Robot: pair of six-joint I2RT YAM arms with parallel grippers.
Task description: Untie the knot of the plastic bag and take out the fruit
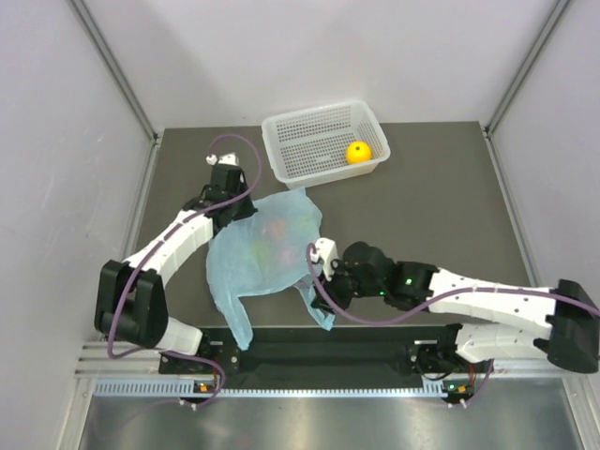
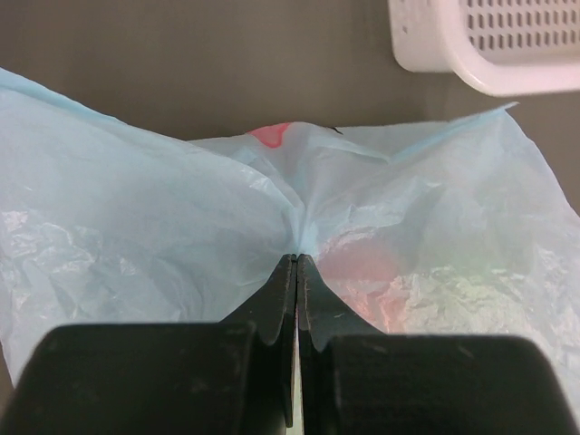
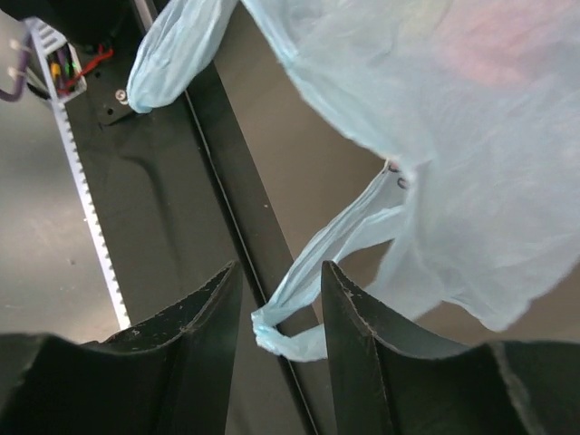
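Pinching the thin, slippery plastic bag (image 1: 258,253) on the counter (image 1: 422,206) in the clenched left claw (image 2: 297,261), holding the right claw (image 3: 281,272) open around its limp handle (image 3: 353,222), probably the best grab spot.

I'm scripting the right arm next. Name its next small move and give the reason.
Probably close the right gripper: a twisted handle strip of the plastic bag lies between its open fingers. The left gripper is shut on the bag, holding it in place, and red fruit shows through the plastic.
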